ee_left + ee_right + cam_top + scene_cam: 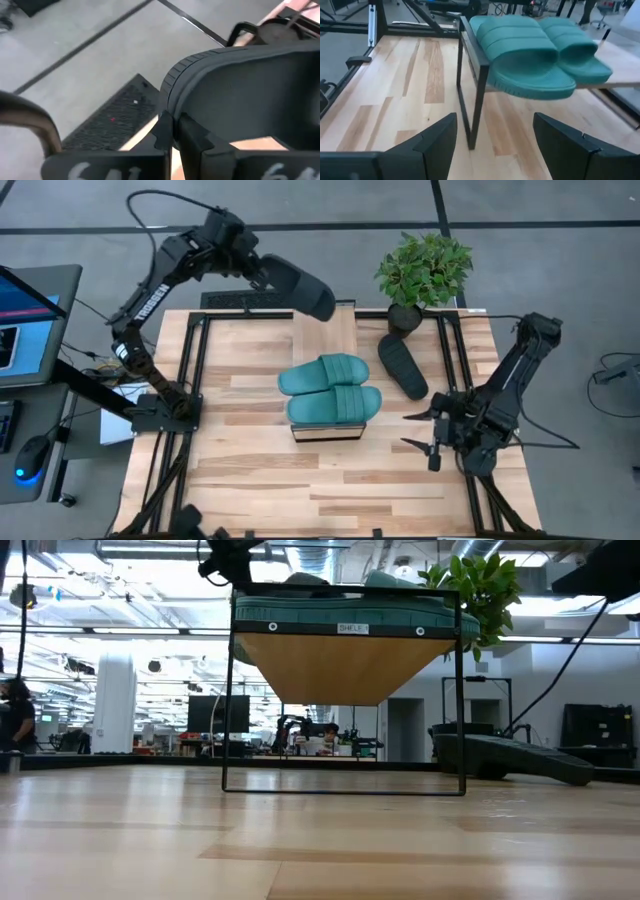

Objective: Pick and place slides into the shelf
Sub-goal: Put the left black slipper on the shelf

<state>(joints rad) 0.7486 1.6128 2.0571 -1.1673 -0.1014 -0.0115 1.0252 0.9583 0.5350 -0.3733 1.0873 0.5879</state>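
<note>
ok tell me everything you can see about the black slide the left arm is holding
The black slide is a dark, matte, rubbery sandal with a ribbed edge round the heel end of its sole. It is lifted off the table, held in the air at the far edge, just beyond the shelf and the two teal slides. The left gripper is shut on its heel edge, one finger on each face. Nothing else touches it.

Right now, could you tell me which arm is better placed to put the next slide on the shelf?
Left. The left gripper already holds a black slide aloft at the table's far edge, near the shelf. The right gripper is open and empty.
</note>
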